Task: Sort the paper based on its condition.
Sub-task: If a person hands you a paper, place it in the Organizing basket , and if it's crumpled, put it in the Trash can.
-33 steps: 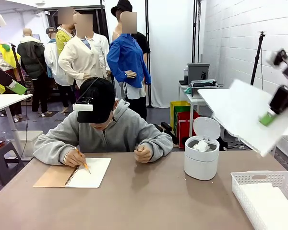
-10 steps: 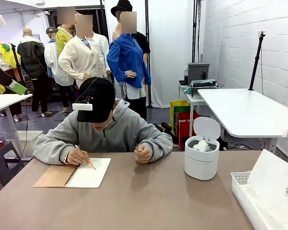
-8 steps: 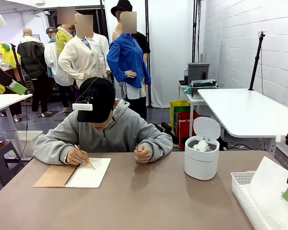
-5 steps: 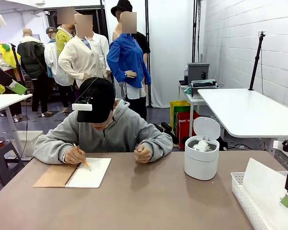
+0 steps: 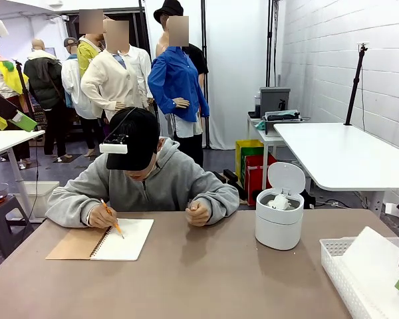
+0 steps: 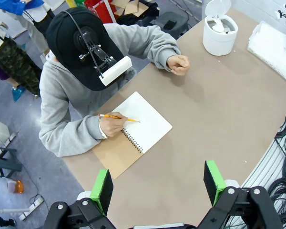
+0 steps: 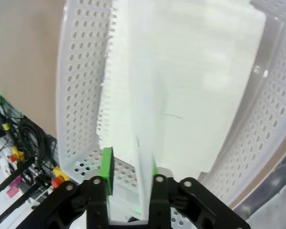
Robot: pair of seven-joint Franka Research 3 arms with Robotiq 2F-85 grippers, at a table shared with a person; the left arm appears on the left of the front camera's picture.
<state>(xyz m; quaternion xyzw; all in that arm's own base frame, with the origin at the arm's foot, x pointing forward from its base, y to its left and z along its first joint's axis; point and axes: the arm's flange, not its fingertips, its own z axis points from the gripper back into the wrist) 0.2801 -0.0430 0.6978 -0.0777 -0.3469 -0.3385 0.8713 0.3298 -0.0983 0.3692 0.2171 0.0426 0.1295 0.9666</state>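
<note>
Smooth sheet in the basket, between the loosened jaws of the right gripper.

The right gripper (image 7: 129,164) has its green pads partly apart. The paper sheet (image 7: 181,95) passes between them edge-on, close to one pad and clear of the other, and it leans tilted inside the white basket (image 7: 78,71) at the right end of the tabletop (image 5: 199,279). The left gripper (image 6: 158,183) hangs wide open and empty above the tabletop. The open white bin (image 5: 279,229) holds crumpled wads (image 5: 278,199). The person's hand (image 5: 103,218) holds a pencil (image 5: 114,229) on the notebook (image 5: 123,239).
</note>
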